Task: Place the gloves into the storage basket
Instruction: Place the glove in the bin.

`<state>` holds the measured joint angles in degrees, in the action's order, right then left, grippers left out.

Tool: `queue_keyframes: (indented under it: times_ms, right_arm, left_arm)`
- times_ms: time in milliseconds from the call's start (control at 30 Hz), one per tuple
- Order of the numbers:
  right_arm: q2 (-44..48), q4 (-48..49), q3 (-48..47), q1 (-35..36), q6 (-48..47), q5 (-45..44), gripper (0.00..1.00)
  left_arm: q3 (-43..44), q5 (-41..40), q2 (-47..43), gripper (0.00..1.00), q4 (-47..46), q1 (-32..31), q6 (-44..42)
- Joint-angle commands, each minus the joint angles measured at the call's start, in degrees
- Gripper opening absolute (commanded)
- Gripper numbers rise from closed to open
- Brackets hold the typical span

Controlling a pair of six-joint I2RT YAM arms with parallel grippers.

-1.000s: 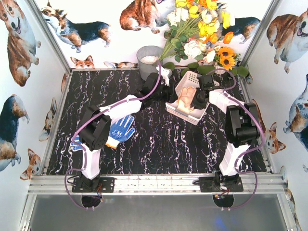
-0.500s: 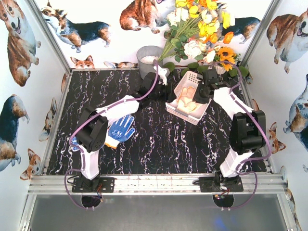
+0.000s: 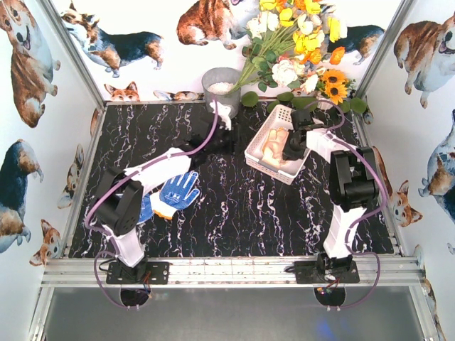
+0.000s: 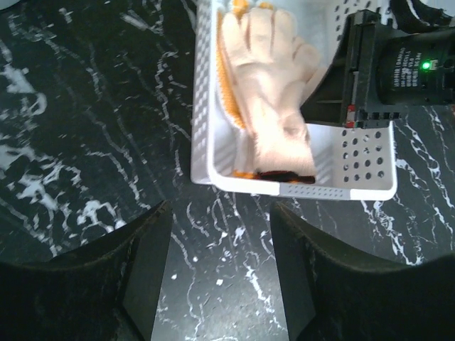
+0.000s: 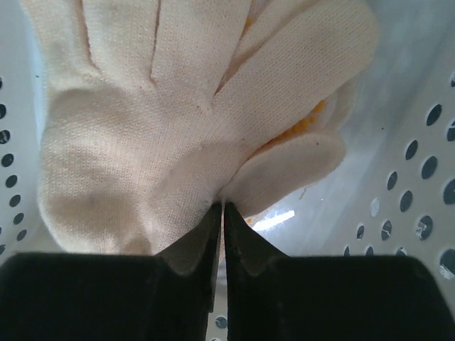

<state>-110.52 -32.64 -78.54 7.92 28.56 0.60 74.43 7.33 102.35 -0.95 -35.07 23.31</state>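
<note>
— Look at the right pincer (image 5: 220,213). It's clenched now, blades almost flat together, with the tips pushed against the cream glove (image 5: 142,128) where thumb meets palm. Half a second ago it was wider.

— Has it got hold of the glove?

— I can't tell whether any knit is caught between the blades. The glove lies spread out right under and ahead of the tips, inside the basket (image 5: 419,163). There's a bit of orange trim showing beneath it, and the white holed walls stand close on either side.

— So that one's in.

— I'd say so. Whether it's patting the glove down or taking a fresh grip, the glove hasn't left the basket.

— And the other arm?

— The left pincer (image 4: 220,213) is released, fingers wide apart with nothing between them. It has pulled back from the basket's side. The basket now sits just ahead of it, with a strip of bare surface (image 3: 242,206) in between.

— What's left, then?

— Well behind that pincer, back toward its own base, a blue dotted glove (image 3: 179,192) lies on the surface, in the same spot as a second ago. A second blue glove (image 3: 144,209) is half tucked under the arm. Neither is in yet, so the job isn't finished. My guess is the free left arm goes for those.
</note>
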Motion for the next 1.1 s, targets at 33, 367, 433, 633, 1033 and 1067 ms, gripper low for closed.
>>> queue_keyframes:
  times_ms: [33,367,433,633,1033,1067]
  right_arm:
    - [0.2,2.9,-2.5,0.1,-0.3,-0.6,0.11]
    - [1.7,3.6,-6.7,1.8,-2.2,6.3,0.16]
    - [-0.3,3.8,-7.8,2.2,-2.1,6.9,0.15]
    - [-3.9,4.1,-9.9,2.4,-1.1,8.0,0.14]
    - [-5.9,3.6,-11.3,2.4,-1.6,9.6,0.21]
    - [-5.0,3.4,-11.1,2.5,-2.1,9.8,0.22]
  left_arm:
    - [-4.5,-2.0,-4.3,0.52,-1.1,2.2,0.9]
    - [-9.8,-2.9,-8.2,0.53,-1.1,4.3,1.7]
    - [-10.4,-2.9,-9.6,0.53,-1.1,4.3,1.8]
    - [-13.2,-4.1,-12.8,0.53,0.8,5.1,1.8]
    - [-20.7,-6.3,-20.3,0.55,7.2,9.4,3.4]
    - [-21.5,-7.0,-20.9,0.56,8.4,10.0,3.4]
